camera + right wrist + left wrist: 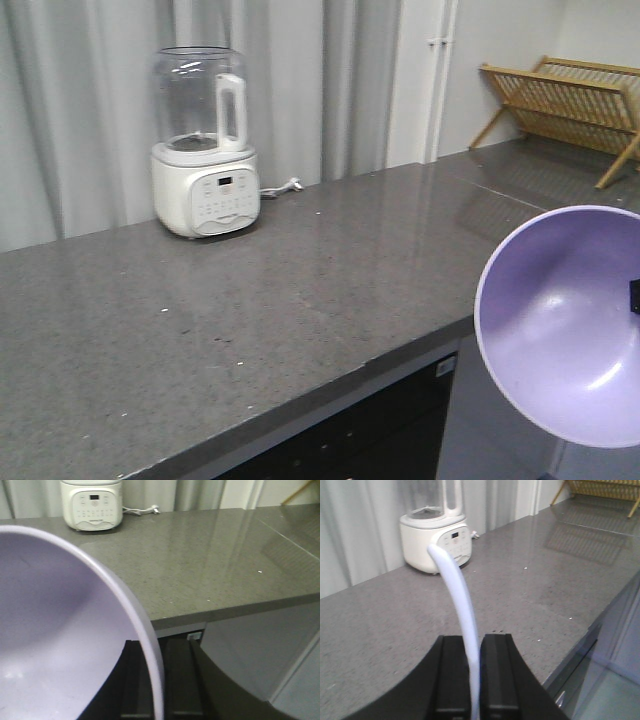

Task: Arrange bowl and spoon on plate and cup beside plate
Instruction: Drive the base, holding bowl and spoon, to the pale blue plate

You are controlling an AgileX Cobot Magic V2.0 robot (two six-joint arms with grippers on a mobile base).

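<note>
Mid-transport, by the look of it: nothing set down yet. Grips the purple bowl (565,330) by its wall with the right fingers (182,680), pressed together on the rim. Holds it in the air just off the front edge of the counter (300,300), tipped on its side, mouth toward the front camera. Pinches a thin, pale bluish-white curved strip with the left fingers (452,680); reads as the spoon (462,610) seen edge-on, though not certain. Free end points out toward the white blender (205,190) at the back of the counter. Also airborne, touching nothing but the fingers. No plate and no cup in any view, so drop spot unknown.

Next move, as a judgement: calls for locating the plate first. Then rolling the bowl level, mouth up, and lowering it onto the plate before releasing. Spoon after that, onto the plate beside the bowl or into it, with the left arm clear of the right. Cup last, probably, just beside the plate.

Containers: nothing inside the bowl, only glossy highlights on the lavender surface. Clear jar (195,95) on the blender looks empty, though partly masked by glare and its white handle. Nothing on the wooden dish rack (565,105) at far right.
</note>
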